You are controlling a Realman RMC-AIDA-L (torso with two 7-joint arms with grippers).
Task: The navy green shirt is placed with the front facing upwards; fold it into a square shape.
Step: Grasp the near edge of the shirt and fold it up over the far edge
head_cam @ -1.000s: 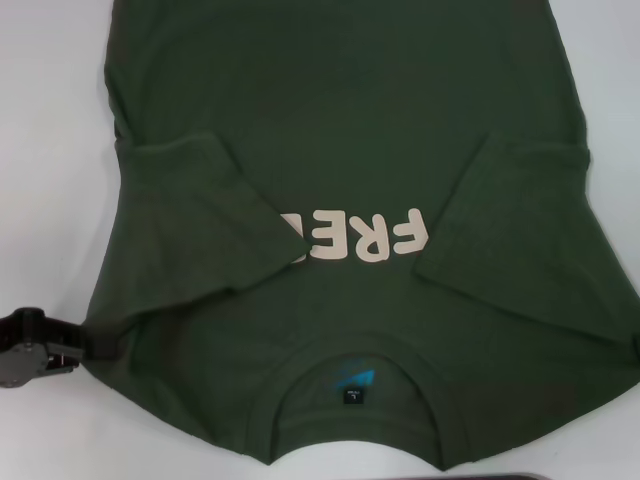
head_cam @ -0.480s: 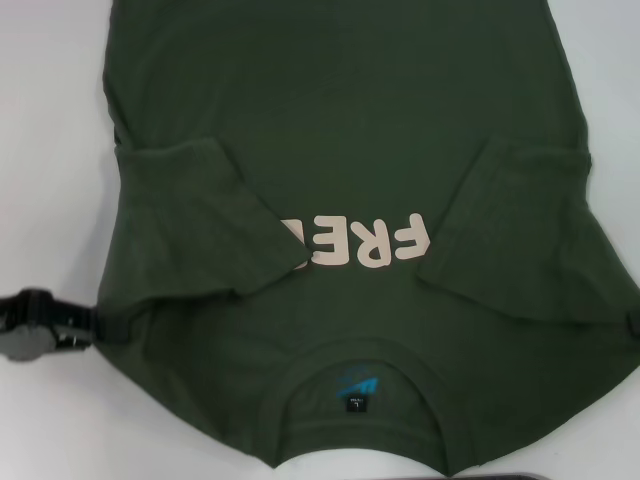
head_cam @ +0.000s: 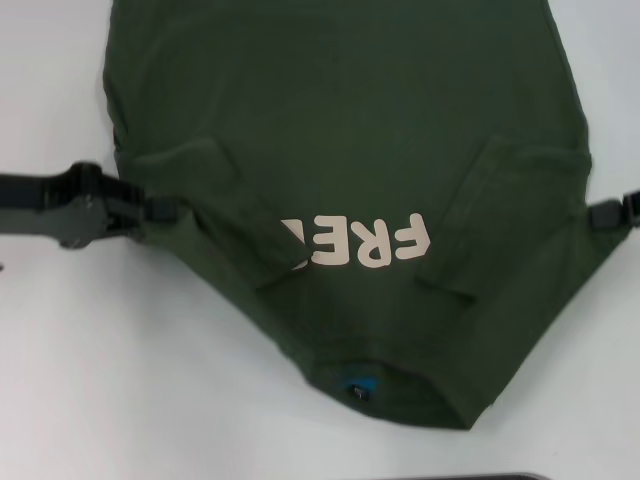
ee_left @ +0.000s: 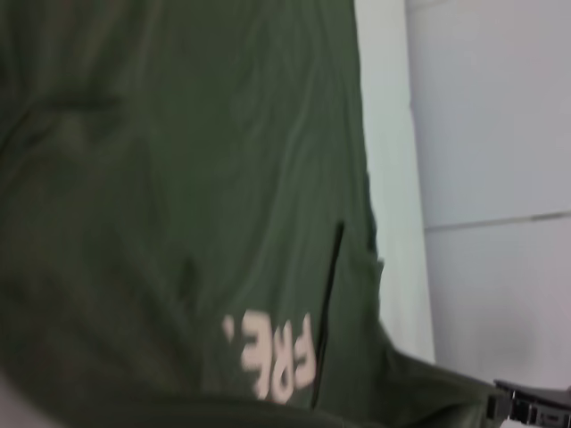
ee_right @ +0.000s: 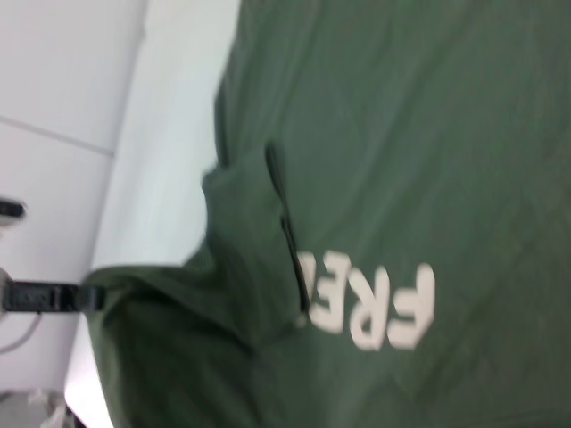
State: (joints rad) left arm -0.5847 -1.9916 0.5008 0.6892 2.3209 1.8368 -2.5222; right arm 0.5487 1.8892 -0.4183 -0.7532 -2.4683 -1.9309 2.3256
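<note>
At mid-left of the head view, the left gripper (head_cam: pixel 150 210) is clamped on the navy green shirt (head_cam: pixel 340 130), which is spread across the table (head_cam: pixel 120 380). At the right edge, the right gripper (head_cam: pixel 603 214) is likewise clenched on the fabric. Both corners should be carried forward evenly, with the cloth kept taut.

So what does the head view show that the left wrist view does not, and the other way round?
Only the head view shows the left hand at the navy green shirt's edge, the collar and its blue label. Only the left wrist view shows a line crossing the pale background. Both show the shirt, the cream lettering, the folded-in sleeves and the right hand holding the opposite edge.
</note>
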